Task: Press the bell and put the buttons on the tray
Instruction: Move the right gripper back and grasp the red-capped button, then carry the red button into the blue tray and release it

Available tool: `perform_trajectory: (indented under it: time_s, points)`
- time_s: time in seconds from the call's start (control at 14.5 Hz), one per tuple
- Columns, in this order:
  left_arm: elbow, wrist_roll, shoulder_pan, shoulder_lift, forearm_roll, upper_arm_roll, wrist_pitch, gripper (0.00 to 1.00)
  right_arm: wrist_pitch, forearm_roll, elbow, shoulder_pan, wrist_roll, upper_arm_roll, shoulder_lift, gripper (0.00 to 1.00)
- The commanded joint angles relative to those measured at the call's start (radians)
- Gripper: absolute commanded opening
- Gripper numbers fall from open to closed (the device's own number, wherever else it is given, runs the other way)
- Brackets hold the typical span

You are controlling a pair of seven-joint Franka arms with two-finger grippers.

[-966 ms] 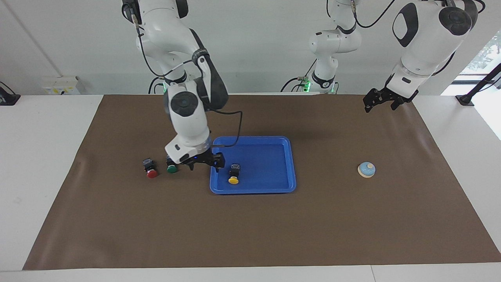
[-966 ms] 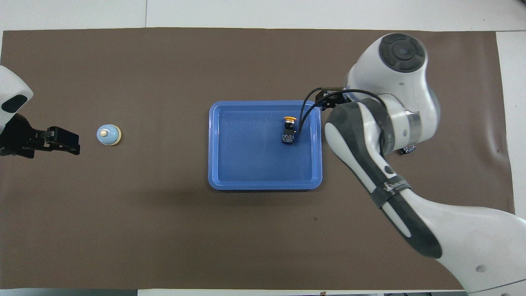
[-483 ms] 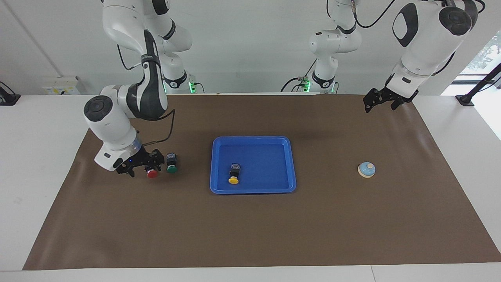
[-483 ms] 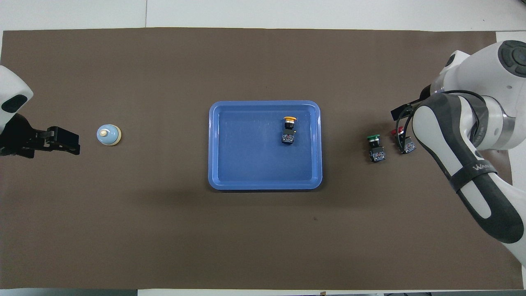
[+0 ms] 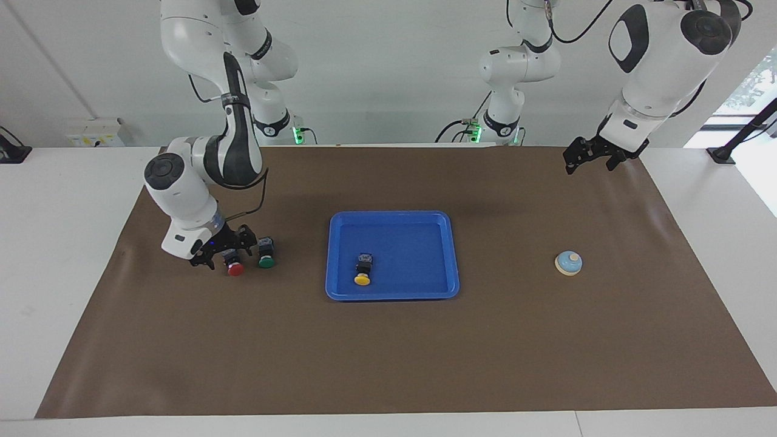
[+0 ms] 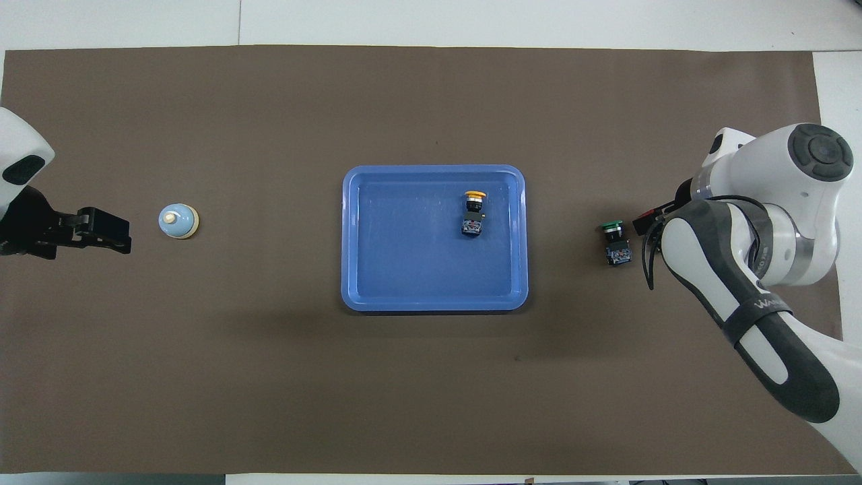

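We see the blue tray (image 5: 437,243) at the middle of the brown mat (image 5: 388,364) on the surface, with the yellow button (image 5: 363,269) lying inside it. The red button (image 5: 234,264) and the green button (image 5: 265,253) sit side by side on the mat toward the right arm's end, well apart from the tray. Our right tool (image 5: 222,252) is still coming down above the red button, its fingers spread wide. The bell (image 5: 569,263) stands on the mat toward the left arm's end. Our left tool (image 5: 587,155) hangs wide open above the mat, waiting.
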Motion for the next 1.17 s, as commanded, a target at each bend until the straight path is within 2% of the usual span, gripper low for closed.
perform_trajectory:
  time_s: [0.0, 0.34, 0.48, 0.55, 0.62, 0.76, 0.83, 1.1]
  points:
    - [0.008, -0.009, -0.003, -0.006, 0.007, 0.003, -0.017, 1.0, 0.039, -0.004, -0.078, -0.012, -0.05, 0.004, -0.037, 1.0]
    - [0.008, -0.008, -0.003, -0.006, 0.007, 0.004, -0.017, 1.0, 0.176, -0.004, -0.153, -0.016, -0.064, 0.004, -0.034, 1.0]
    - [0.008, -0.009, -0.003, -0.006, 0.007, 0.003, -0.017, 1.0, 0.206, -0.004, -0.165, -0.016, -0.061, 0.004, -0.032, 0.88]
    - [0.008, -0.008, -0.003, -0.006, 0.007, 0.003, -0.017, 1.0, 0.217, -0.003, -0.173, -0.016, -0.058, 0.004, -0.032, 0.8]
    - [0.008, -0.009, -0.003, -0.006, 0.007, 0.004, -0.017, 1.0, 0.222, -0.004, -0.174, -0.016, -0.058, 0.004, -0.032, 0.65]
    - [0.008, -0.009, -0.003, -0.006, 0.007, 0.004, -0.017, 1.0, 0.225, -0.003, -0.174, -0.024, -0.061, 0.004, -0.032, 0.12]
    - [0.008, -0.008, -0.003, -0.006, 0.007, 0.003, -0.017, 1.0, 0.225, -0.003, -0.171, -0.03, -0.061, 0.004, -0.031, 0.0]
    - [0.008, -0.009, -0.003, -0.006, 0.007, 0.003, -0.017, 1.0, 0.176, -0.003, -0.132, -0.029, -0.035, 0.004, -0.051, 0.0]
